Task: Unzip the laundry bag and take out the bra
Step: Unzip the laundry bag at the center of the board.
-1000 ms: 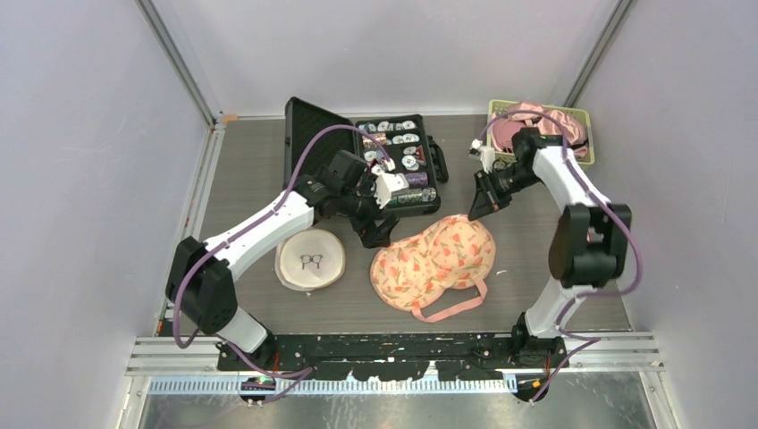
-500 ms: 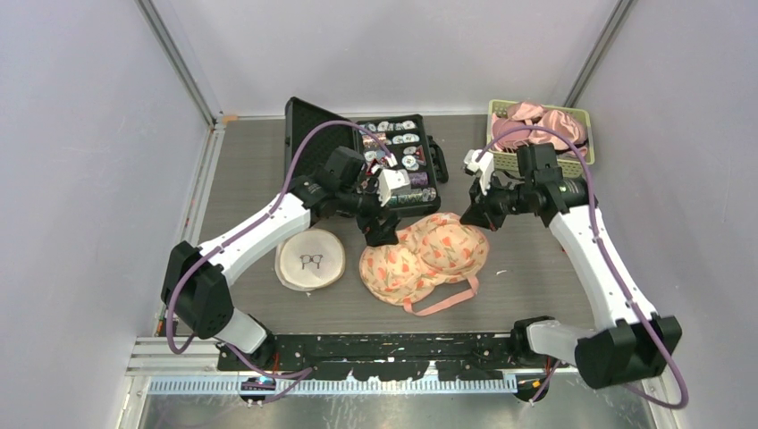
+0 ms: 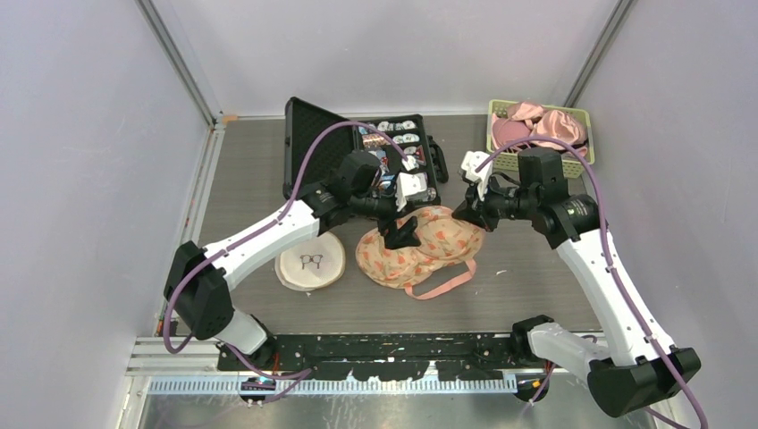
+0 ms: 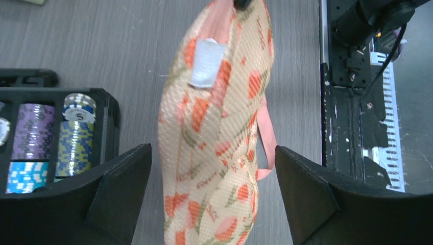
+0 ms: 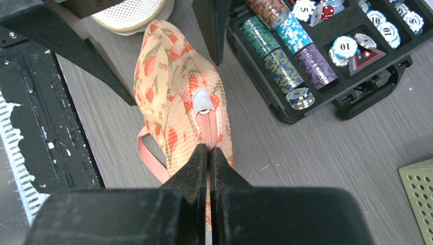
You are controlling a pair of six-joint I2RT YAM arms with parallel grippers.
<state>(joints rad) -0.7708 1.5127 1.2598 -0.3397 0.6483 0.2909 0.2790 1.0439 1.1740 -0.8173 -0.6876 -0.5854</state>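
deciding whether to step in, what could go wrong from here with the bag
1. The left gripper is open around the laundry bag, not holding it. If the right gripper, shut on the zipper seam, pulls, the whole bag may slide instead of unzipping.
2. The poker chip case lies right beside the bag, so the left arm shifting could bump it.

The laundry bag (image 5: 178, 102) is coarse, matt mesh cloth with a smoother pink zip tape. The tabletop (image 3: 536, 268) looks like matt grey wood-grain. At 12 o'clock the case (image 3: 302, 125) is black matt plastic holding glossy chips (image 5: 286, 56). At 1 o'clock the basket (image 5: 416, 199) is perforated pale-green plastic.
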